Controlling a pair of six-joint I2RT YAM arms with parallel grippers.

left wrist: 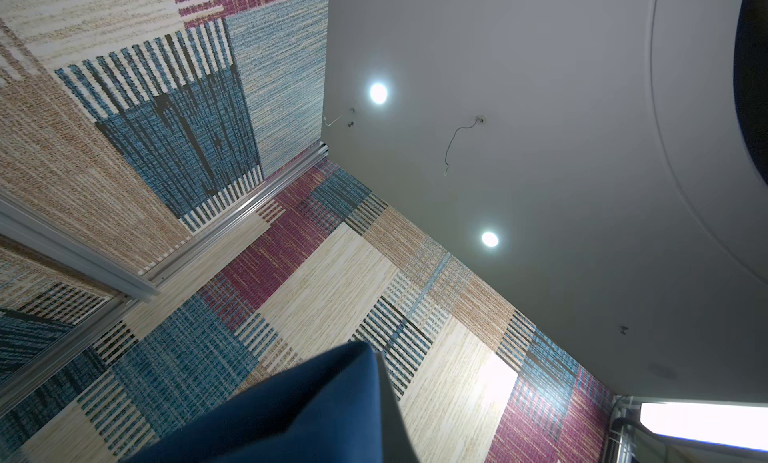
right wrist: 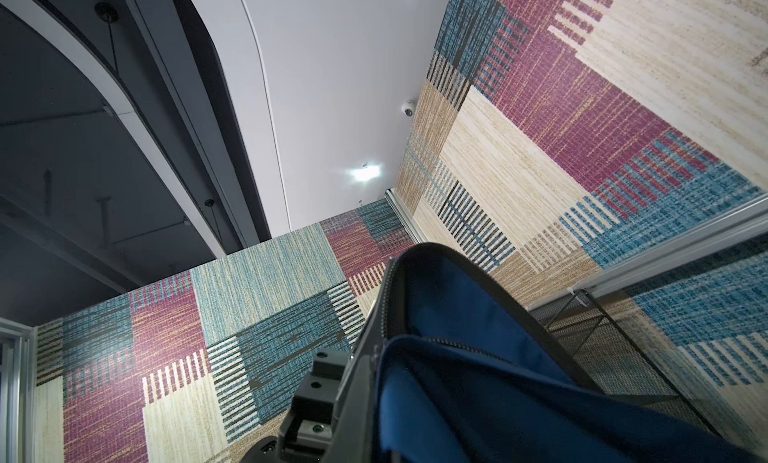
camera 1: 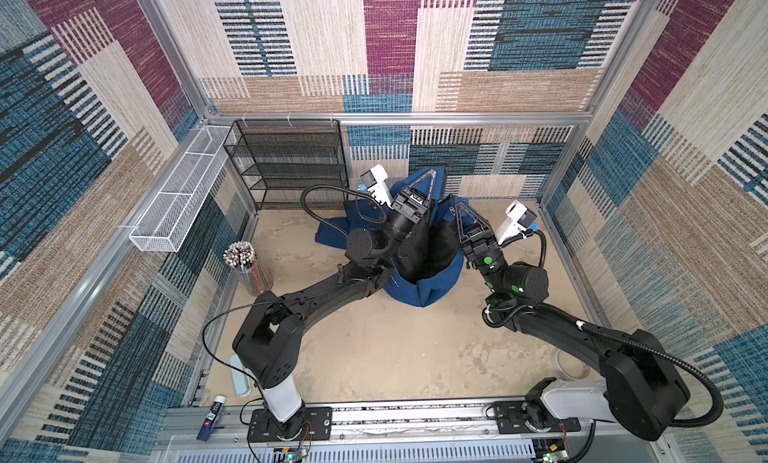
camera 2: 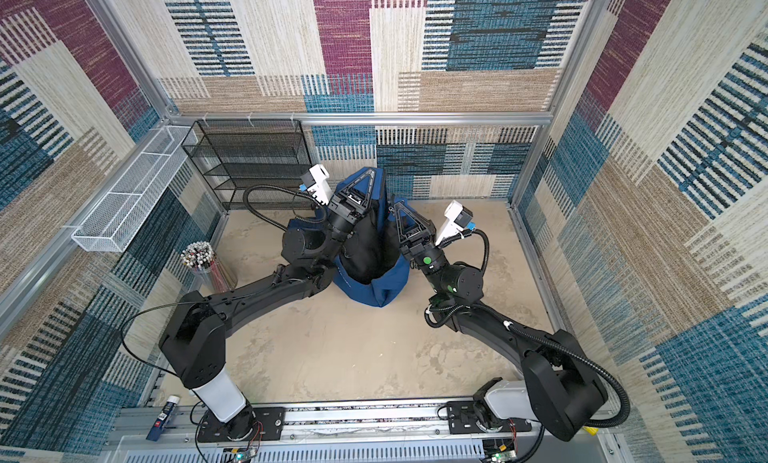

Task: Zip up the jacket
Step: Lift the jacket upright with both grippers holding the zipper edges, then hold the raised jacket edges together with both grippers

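Navy jacket (camera 1: 428,292) suspended lengthwise downward, front unzipped. Fabric edges pinched tight in left hand (camera 1: 430,174), higher, and right hand (camera 1: 456,205), just beside, lower; zipper teeth (right wrist: 384,311) exposed at right hand.

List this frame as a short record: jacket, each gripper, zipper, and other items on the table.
jacket: navy, lifted between both arms, lower end resting on the table, black lining showing
left gripper: shut on the jacket, pointing up
right gripper: shut on the jacket, pointing up
zipper: teeth unjoined, front open
other items: black mesh shelf, pencil cup
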